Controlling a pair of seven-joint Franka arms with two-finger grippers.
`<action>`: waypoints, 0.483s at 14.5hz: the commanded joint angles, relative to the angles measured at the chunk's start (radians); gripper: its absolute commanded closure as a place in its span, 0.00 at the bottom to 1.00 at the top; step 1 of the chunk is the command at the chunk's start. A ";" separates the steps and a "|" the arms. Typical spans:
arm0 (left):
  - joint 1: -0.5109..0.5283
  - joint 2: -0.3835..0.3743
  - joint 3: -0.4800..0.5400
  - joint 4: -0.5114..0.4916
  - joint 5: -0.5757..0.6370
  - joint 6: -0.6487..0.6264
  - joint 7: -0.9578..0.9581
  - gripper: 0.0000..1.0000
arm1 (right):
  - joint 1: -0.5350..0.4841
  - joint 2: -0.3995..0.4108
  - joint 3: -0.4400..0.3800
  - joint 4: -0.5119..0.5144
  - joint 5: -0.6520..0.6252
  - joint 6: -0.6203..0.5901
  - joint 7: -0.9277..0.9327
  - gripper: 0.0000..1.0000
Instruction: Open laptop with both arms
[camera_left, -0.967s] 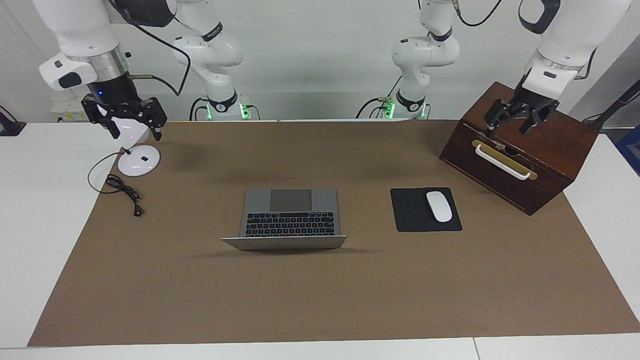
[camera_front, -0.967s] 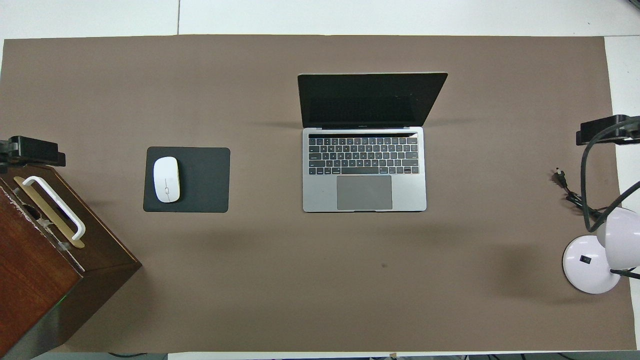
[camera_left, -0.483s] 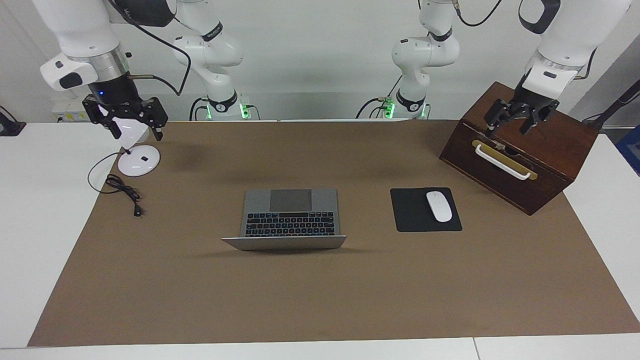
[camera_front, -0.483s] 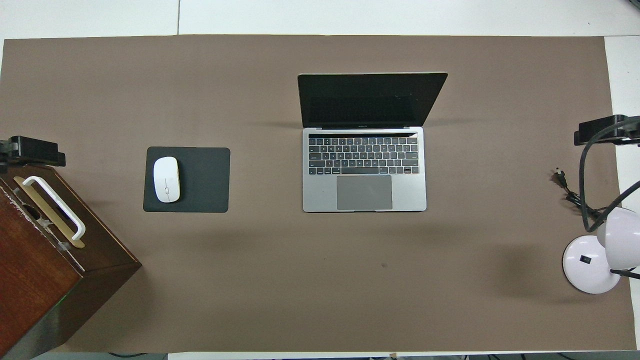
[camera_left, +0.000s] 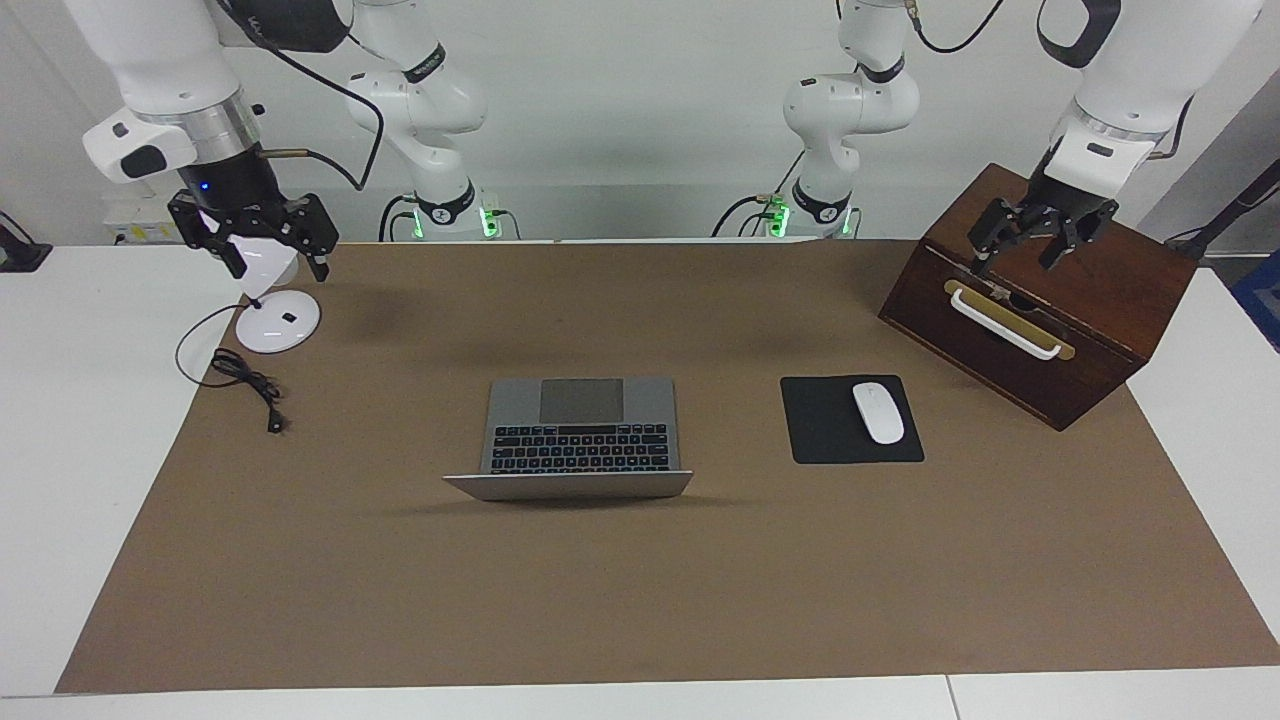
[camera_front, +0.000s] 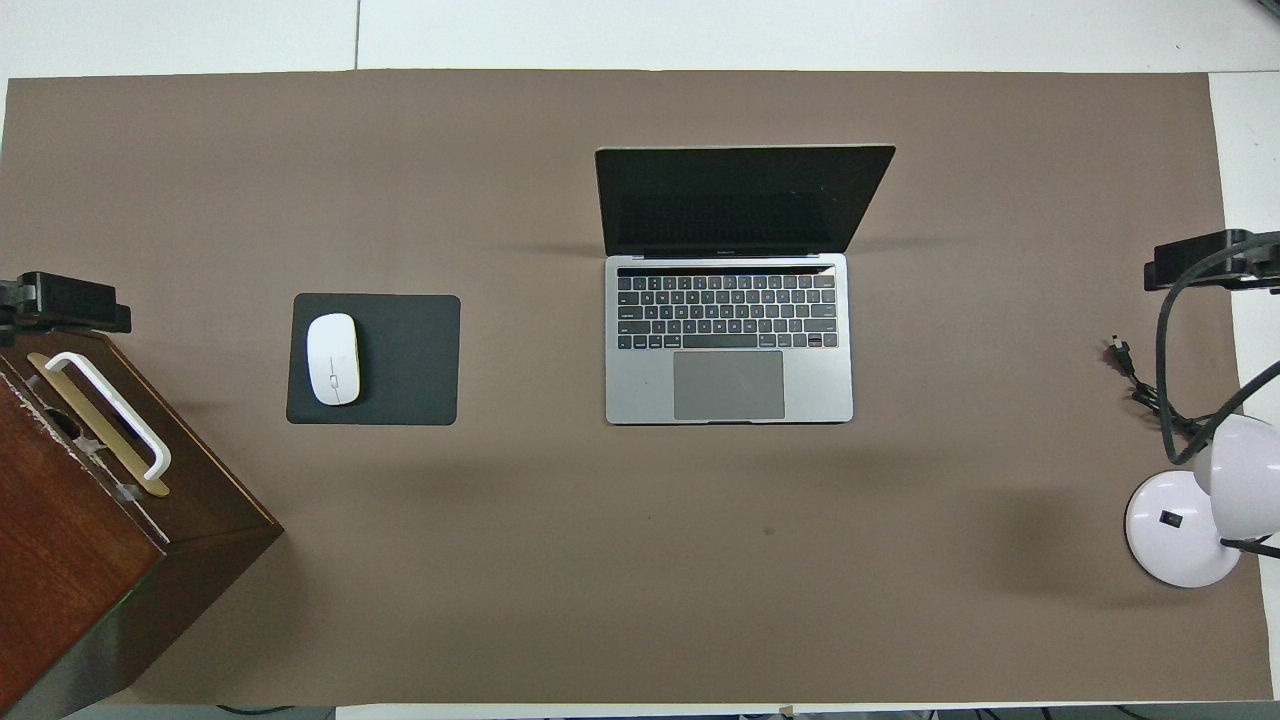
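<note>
Brown mat holds the opened laptop (camera_left: 580, 432), well apart from both released end effectors.

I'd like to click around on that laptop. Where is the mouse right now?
The white mouse lies on the black mouse pad, beside the open laptop toward the left arm's end of the table, a little farther from the robots than the wooden box.

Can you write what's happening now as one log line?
laptop: open, untouched | left gripper: open, raised near wooden box | right gripper: open, raised near lamp
</note>
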 joint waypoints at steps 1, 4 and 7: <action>0.011 0.013 -0.008 0.026 0.018 -0.016 -0.006 0.00 | 0.000 -0.002 0.005 0.000 0.016 -0.023 0.013 0.00; 0.009 0.013 -0.008 0.026 0.018 -0.016 -0.006 0.00 | 0.006 -0.004 0.010 -0.002 0.017 -0.038 0.013 0.00; 0.009 0.013 -0.008 0.026 0.018 -0.016 -0.006 0.00 | 0.006 -0.005 0.012 0.003 0.028 -0.087 0.013 0.00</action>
